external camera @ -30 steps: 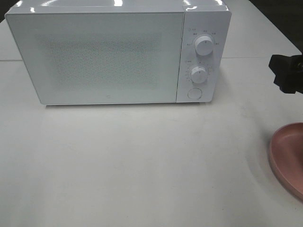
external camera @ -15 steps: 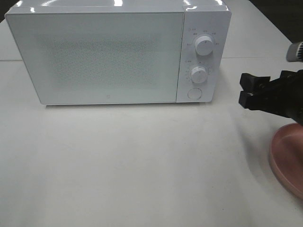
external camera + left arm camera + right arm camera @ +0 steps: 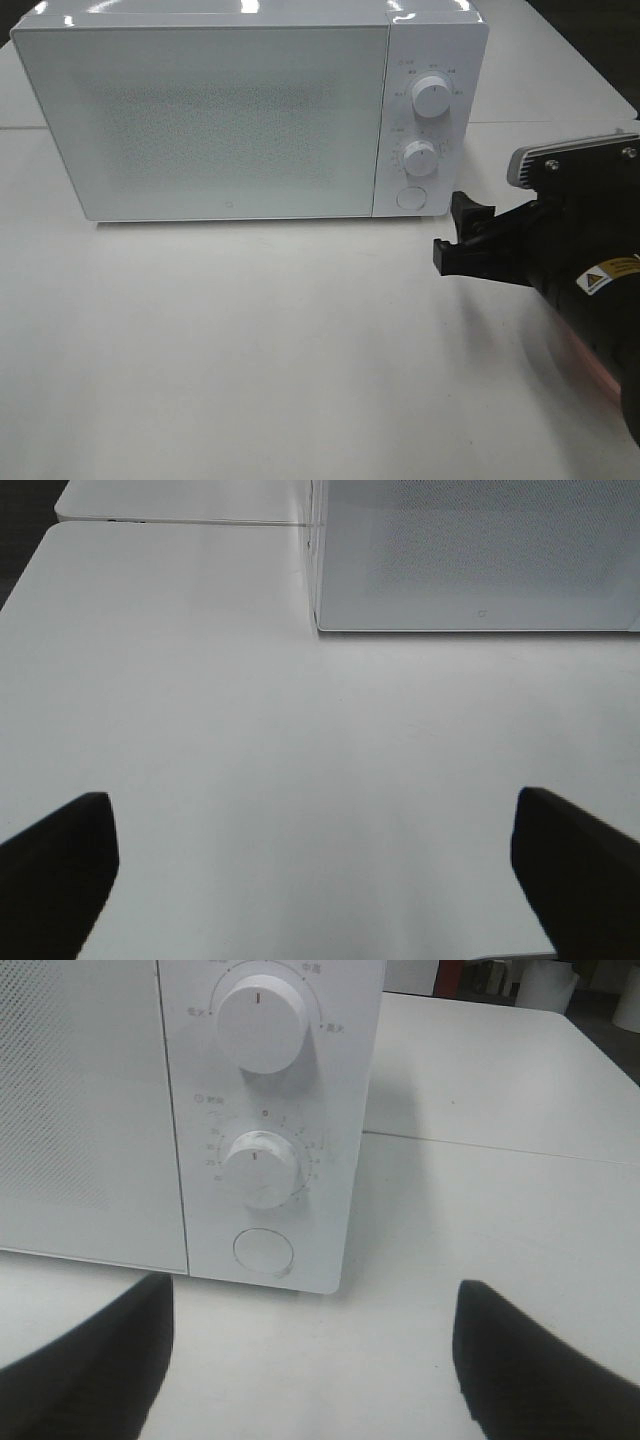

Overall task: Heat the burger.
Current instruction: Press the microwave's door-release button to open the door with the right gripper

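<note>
Microwave (image 3: 250, 110) at back of table (image 3: 250, 350), door (image 3: 200, 130) left, panel (image 3: 462, 60) right: upper knob (image 3: 432, 96) over lower knob (image 3: 420, 158) over button (image 3: 410, 198); right gripper (image 3: 452, 232) near, front-right of panel.

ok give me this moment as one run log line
white box microwave: door shut | right gripper: open, empty, facing its dial panel | left gripper: open, empty, over white table | burger: not in view

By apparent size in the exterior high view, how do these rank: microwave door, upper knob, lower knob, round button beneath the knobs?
1. Microwave door, by far the largest.
2. Upper knob.
3. Lower knob.
4. Round button, slightly smaller.
</note>
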Robot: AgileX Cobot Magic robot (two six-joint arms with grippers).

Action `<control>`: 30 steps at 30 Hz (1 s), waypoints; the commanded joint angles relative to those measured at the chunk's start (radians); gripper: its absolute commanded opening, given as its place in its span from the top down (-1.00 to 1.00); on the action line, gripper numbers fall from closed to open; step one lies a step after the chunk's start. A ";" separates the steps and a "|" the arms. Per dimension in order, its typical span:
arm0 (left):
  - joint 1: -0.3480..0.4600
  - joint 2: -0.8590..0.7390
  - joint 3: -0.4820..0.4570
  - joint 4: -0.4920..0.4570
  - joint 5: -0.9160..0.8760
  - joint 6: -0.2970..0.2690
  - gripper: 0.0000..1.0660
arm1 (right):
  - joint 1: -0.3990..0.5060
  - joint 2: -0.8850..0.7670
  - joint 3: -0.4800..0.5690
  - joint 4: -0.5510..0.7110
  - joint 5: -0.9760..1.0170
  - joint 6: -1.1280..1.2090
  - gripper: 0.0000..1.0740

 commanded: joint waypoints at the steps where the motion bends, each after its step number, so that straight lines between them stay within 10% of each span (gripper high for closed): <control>1: -0.002 -0.023 -0.001 -0.007 -0.010 -0.008 -0.88 | 0.019 0.023 -0.024 0.017 -0.022 -0.013 -0.40; 15: -0.002 -0.017 -0.001 -0.007 -0.010 -0.008 -0.88 | 0.020 0.044 -0.038 0.015 -0.021 0.367 -0.15; 30: -0.002 -0.017 -0.001 -0.007 -0.010 -0.008 -0.88 | 0.020 0.044 -0.038 0.015 0.012 1.407 0.70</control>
